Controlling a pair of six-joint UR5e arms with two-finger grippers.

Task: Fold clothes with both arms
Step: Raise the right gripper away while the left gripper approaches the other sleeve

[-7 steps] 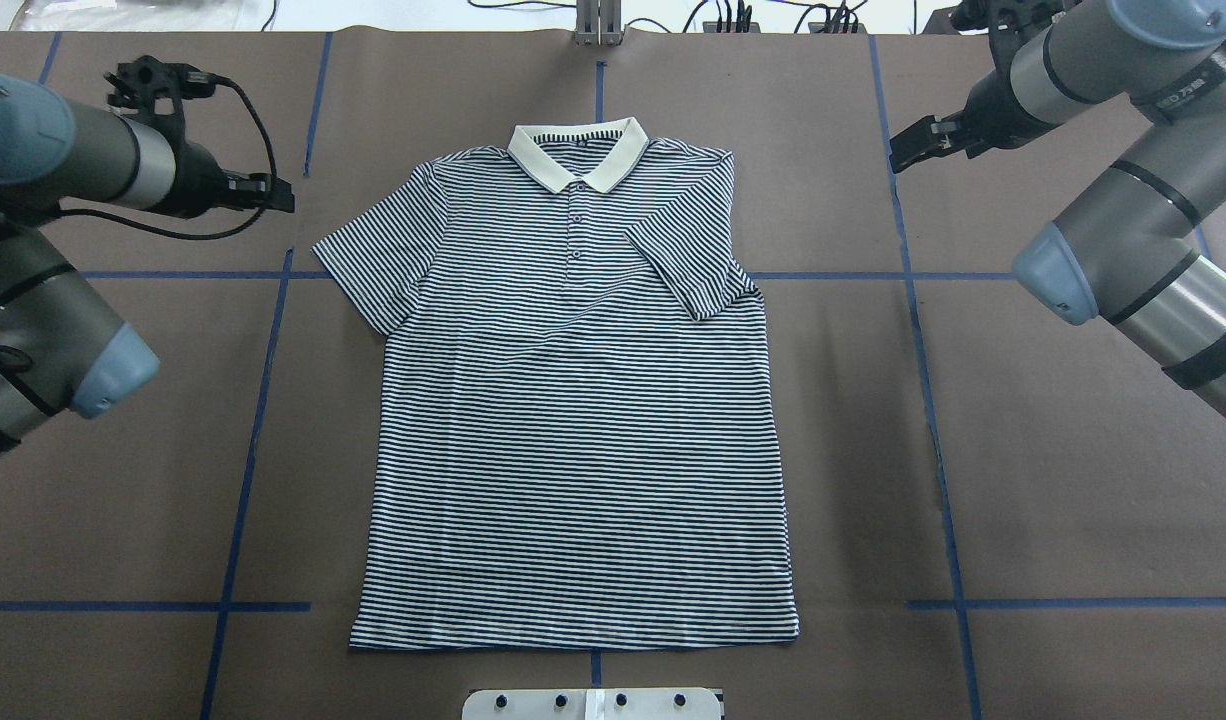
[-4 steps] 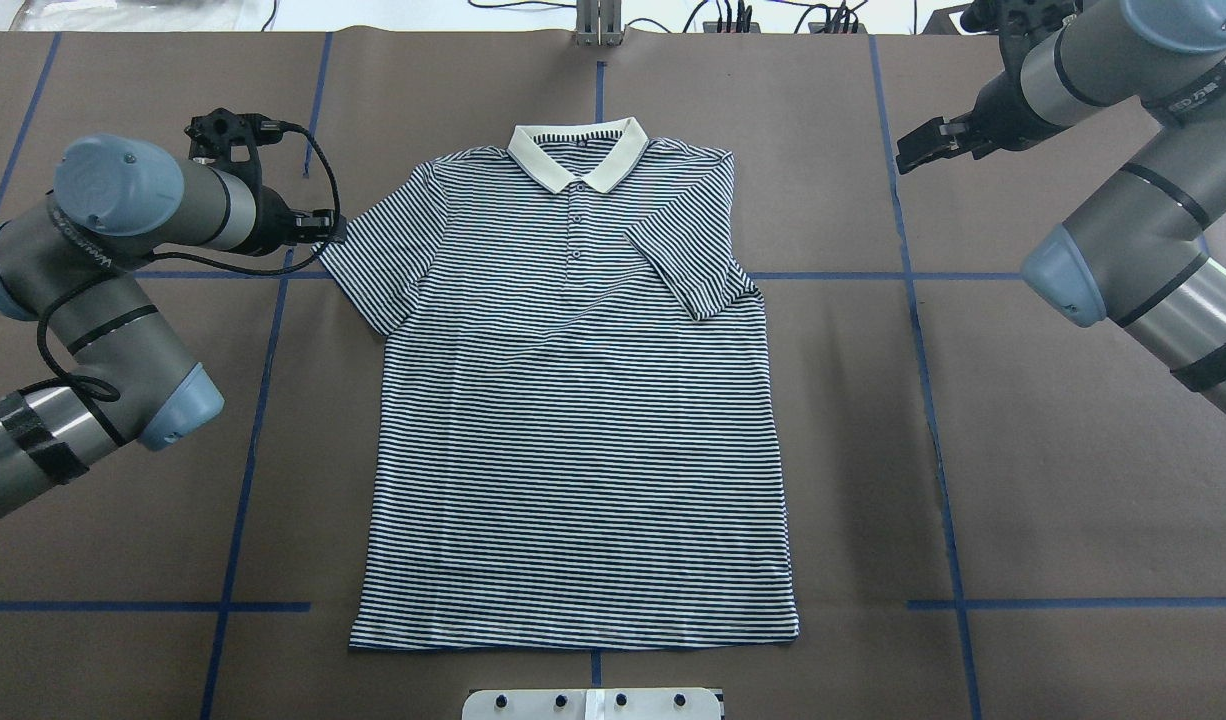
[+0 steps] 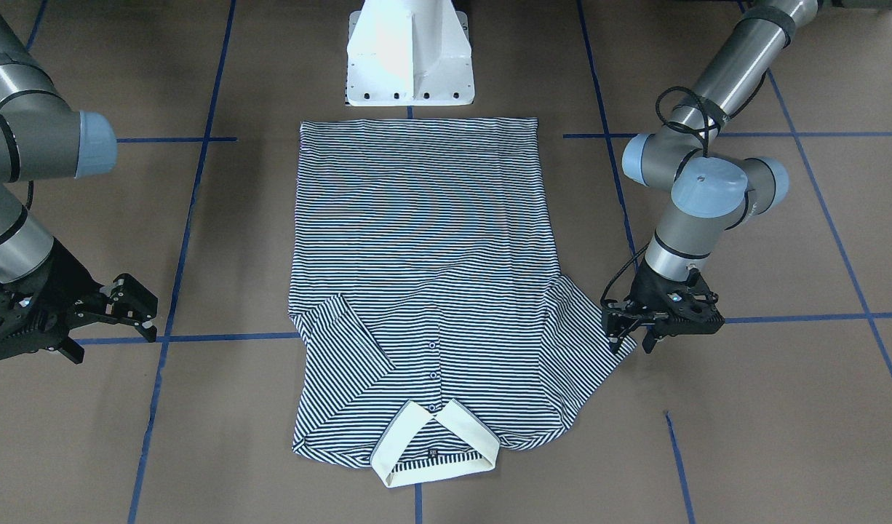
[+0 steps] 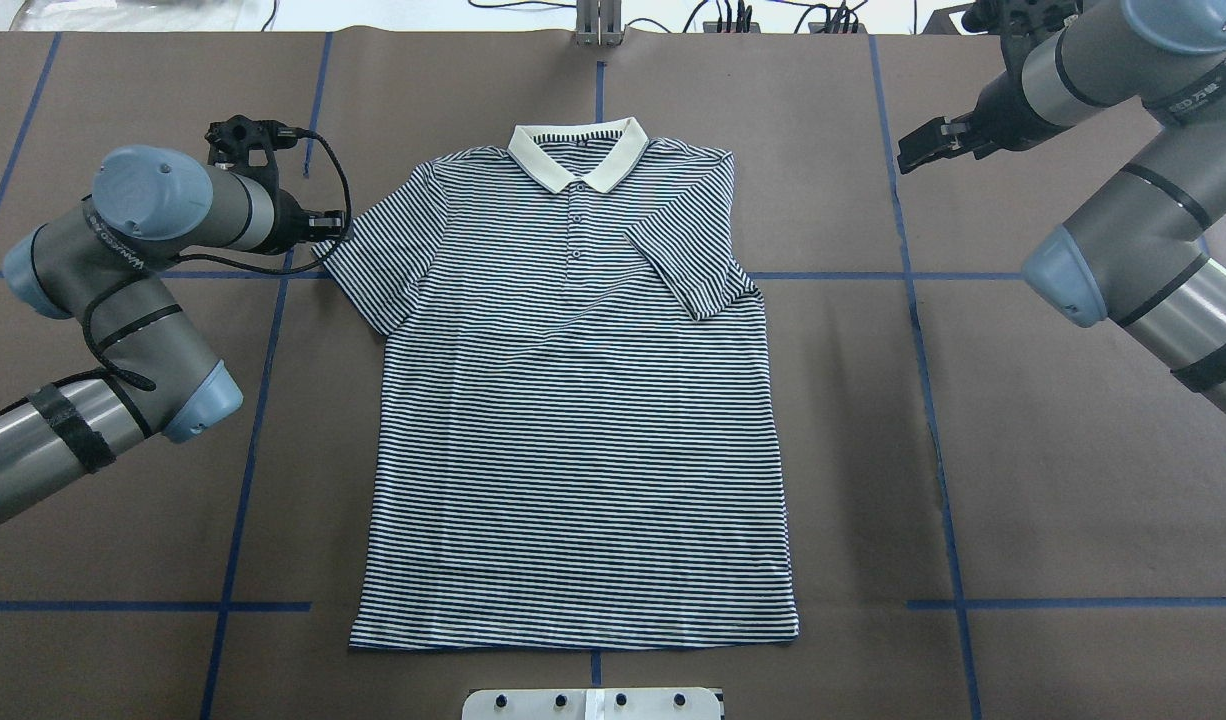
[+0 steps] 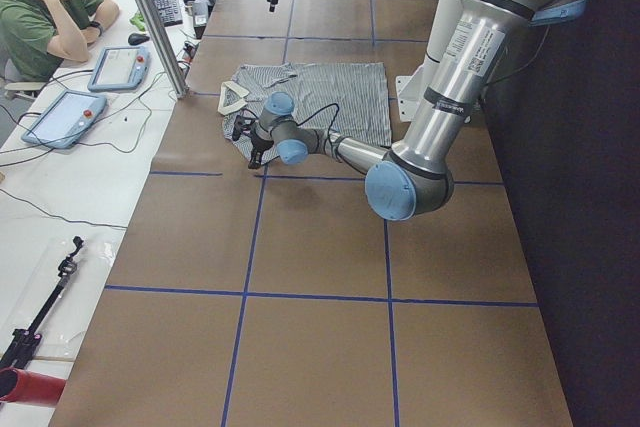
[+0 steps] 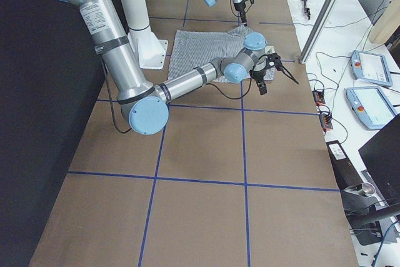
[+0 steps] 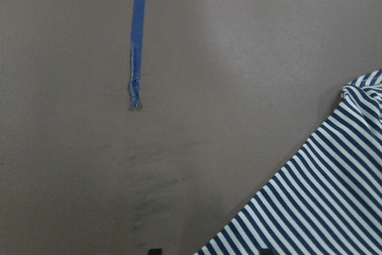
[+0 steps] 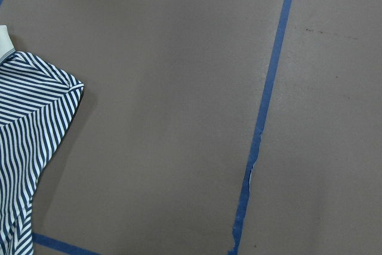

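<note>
The striped polo shirt (image 4: 573,420) lies flat and face up on the brown table, cream collar (image 4: 576,158) at the far side. One sleeve (image 4: 688,265) is folded in over the chest. The other sleeve (image 4: 378,255) lies spread out. My left gripper (image 4: 330,232) is open, low at that sleeve's outer tip; in the front-facing view (image 3: 630,340) its fingers straddle the sleeve's edge. The left wrist view shows the striped sleeve (image 7: 322,195) at lower right. My right gripper (image 4: 918,150) is open and empty, off the shirt beside the collar side, as the front-facing view (image 3: 137,314) also shows.
The white pedestal base (image 3: 409,51) stands just past the shirt's hem. Blue tape lines (image 4: 243,480) cross the table. A seated operator (image 5: 50,7) and control pendants (image 5: 62,117) are beyond the far edge. The right wrist view shows bare table and the shirt's shoulder (image 8: 30,123).
My left arm has come down toward the shirt, and its gripper has gone from just above and beside the spread sleeve to its tip. The right gripper has hardly moved.
</note>
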